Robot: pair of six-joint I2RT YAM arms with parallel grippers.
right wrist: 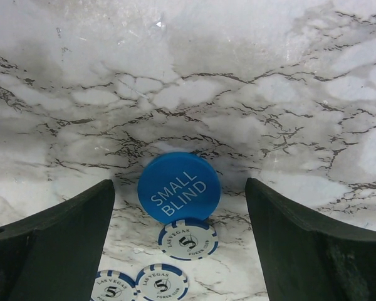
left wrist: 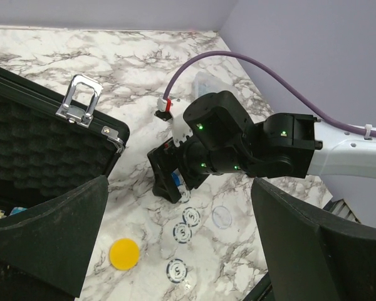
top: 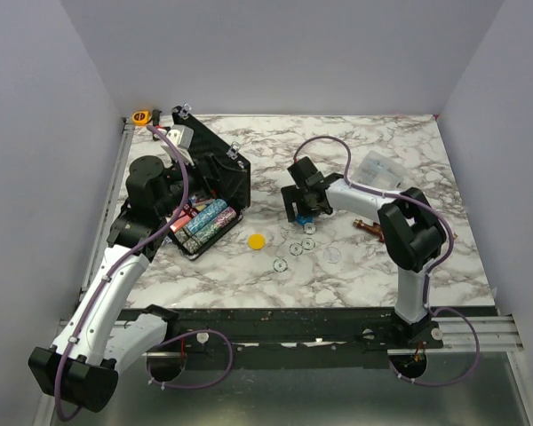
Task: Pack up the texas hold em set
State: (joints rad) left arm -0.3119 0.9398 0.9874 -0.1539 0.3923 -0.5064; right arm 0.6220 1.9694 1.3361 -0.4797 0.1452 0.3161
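The black case (top: 218,177) of the texas hold em set stands open at the left, with rows of coloured chips (top: 204,222) in its base and textured lining (left wrist: 37,157) in its lid. A yellow disc (top: 257,240), four white-and-blue "5" chips (left wrist: 182,232) and a clear disc (left wrist: 222,217) lie loose on the marble. My right gripper (right wrist: 178,185) is down at the table, open, its fingers on either side of a blue "SMALL BLIND" disc (right wrist: 178,187) with a gap on each side. My left gripper (left wrist: 178,251) hangs open by the case with nothing in it.
An orange tape roll (top: 141,116) sits in the back left corner. A clear plastic box (top: 379,169) lies behind the right arm, and a small brown object (top: 366,229) lies beside it. Walls close in the table (top: 355,284) on three sides.
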